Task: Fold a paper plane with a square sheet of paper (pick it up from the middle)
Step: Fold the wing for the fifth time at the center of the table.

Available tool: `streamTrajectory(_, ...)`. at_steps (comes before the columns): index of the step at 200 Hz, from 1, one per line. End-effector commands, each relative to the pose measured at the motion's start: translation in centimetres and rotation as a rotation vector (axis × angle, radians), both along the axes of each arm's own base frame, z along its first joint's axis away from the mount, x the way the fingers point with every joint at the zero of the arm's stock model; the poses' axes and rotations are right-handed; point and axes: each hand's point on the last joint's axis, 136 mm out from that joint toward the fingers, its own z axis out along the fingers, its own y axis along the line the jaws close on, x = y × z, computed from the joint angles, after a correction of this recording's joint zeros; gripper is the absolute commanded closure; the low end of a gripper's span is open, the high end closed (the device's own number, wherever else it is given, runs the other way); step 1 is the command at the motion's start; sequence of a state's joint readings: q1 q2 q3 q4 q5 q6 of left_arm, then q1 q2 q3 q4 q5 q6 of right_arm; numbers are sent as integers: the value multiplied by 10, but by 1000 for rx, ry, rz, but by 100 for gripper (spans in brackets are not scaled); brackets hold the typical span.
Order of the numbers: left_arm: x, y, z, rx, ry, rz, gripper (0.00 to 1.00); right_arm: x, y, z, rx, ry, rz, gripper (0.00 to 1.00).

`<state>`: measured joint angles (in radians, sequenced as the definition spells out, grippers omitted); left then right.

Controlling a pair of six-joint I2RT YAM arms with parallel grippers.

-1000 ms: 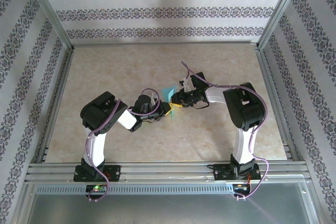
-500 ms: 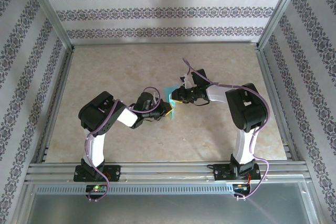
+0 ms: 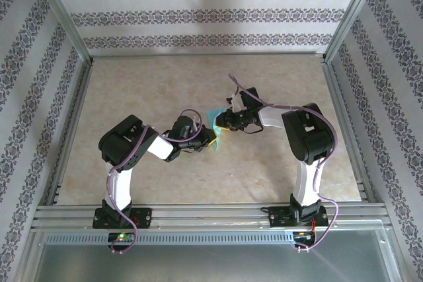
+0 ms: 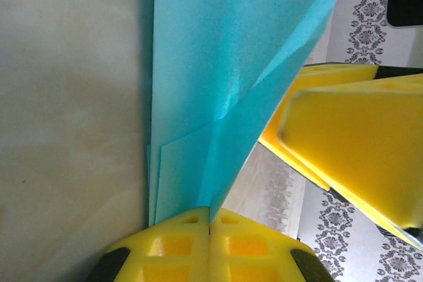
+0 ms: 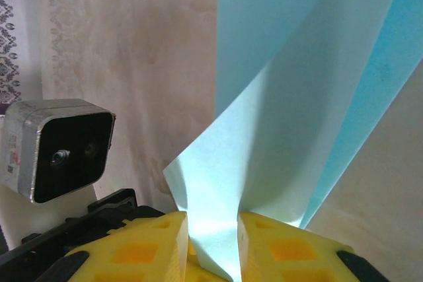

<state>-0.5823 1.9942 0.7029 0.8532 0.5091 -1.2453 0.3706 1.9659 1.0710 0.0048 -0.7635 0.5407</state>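
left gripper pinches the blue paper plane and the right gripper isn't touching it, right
No: the right gripper grips the paper plane too; the right wrist view shows the sheet between its fingers. The left gripper does pinch it.

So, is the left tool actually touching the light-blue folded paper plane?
Touching. Left wrist view: the left tool is shut, the light-blue folded paper plane pinched between its yellow fingers.
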Motion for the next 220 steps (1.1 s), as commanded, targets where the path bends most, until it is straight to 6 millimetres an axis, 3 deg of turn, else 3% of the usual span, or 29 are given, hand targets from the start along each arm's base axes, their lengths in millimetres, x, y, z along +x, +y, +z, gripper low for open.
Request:
streamTrajectory(1,-55,65,-111,341,320,69,100,-2,7,-7,-14,2,38,73)
streamTrajectory(108,-54,65,-100,346,309,64,88,-3,-3,-31,-133,57,-24,73)
streamTrajectory(171,-53,65,-63,340,254,54,80,-6,-11,-41,-199,116,-134,72)
streamTrajectory(220,-52,58,-20,344,160,32,75,-10,-18,-38,-230,156,-239,71)
